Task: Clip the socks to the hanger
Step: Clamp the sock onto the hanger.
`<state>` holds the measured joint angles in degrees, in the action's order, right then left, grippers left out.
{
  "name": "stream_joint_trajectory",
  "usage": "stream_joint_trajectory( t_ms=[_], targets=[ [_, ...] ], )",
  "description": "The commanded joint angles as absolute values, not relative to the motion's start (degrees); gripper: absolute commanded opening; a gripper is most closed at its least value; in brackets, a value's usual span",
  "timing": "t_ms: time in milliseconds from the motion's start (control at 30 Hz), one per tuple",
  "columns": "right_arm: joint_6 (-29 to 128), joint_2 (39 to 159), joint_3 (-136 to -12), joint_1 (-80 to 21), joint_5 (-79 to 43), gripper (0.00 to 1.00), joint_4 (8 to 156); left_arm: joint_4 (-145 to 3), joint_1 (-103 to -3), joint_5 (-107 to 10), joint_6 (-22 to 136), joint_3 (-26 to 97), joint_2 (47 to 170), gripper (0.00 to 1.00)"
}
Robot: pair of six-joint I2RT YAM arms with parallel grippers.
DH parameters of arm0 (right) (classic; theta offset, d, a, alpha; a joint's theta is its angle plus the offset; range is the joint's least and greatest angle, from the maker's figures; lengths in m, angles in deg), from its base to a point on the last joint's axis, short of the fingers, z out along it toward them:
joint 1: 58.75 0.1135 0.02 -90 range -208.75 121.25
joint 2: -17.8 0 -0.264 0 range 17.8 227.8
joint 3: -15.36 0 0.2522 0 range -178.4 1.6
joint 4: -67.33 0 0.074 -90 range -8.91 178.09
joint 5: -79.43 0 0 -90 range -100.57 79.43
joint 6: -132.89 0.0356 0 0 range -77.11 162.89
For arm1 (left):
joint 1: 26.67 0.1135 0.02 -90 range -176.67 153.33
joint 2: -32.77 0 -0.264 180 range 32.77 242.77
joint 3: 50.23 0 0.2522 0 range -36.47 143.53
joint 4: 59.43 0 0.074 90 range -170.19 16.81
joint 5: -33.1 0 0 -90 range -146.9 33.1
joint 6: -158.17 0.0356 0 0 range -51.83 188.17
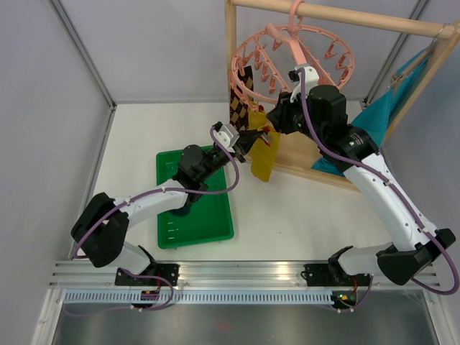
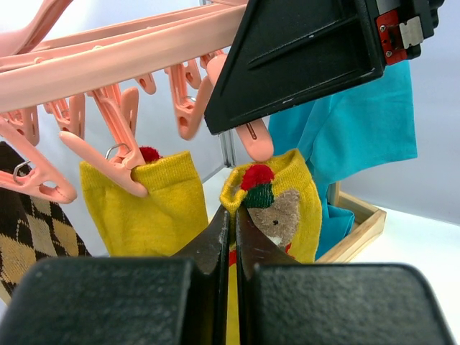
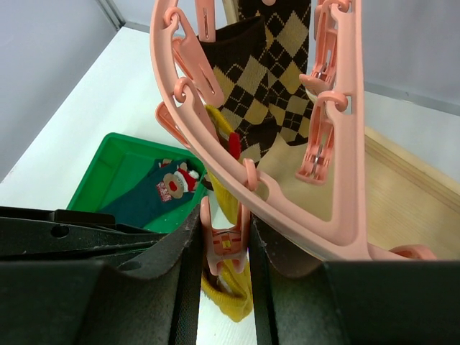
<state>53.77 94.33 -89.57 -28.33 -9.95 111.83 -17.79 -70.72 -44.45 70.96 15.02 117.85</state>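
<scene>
The pink hanger (image 1: 287, 50) hangs from the wooden rack. Brown argyle socks (image 1: 240, 104) and one mustard-yellow sock (image 2: 144, 208) hang clipped to it. My left gripper (image 2: 231, 212) is shut on the cuff of a second yellow sock (image 2: 287, 208) with a small figure, holding it up under the ring. My right gripper (image 3: 224, 223) is shut on a pink clip (image 3: 225, 241) and squeezes it just above that cuff. I cannot tell whether the clip bites the sock. In the top view the left gripper (image 1: 253, 138) and the right gripper (image 1: 272, 123) are close together.
A green tray (image 1: 159, 201) lies on the table under the left arm and holds a dark teal sock (image 3: 162, 190). The wooden rack frame (image 1: 231, 43) and a large teal cloth (image 1: 381, 115) stand behind and to the right.
</scene>
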Motion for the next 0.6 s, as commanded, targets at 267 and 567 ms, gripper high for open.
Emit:
stream_joint_trajectory(
  t_ms=[267,567],
  targets=[
    [53.62,92.59,-89.45,-28.78,-12.68,0.00,108.78,-15.80,-69.91,-43.54,68.96,17.50,118.20,0.02],
    [53.26,92.33,-89.36,-28.87,-13.38,0.00,108.95,-15.71,-69.39,-44.06,68.79,17.59,118.02,0.02]
  ],
)
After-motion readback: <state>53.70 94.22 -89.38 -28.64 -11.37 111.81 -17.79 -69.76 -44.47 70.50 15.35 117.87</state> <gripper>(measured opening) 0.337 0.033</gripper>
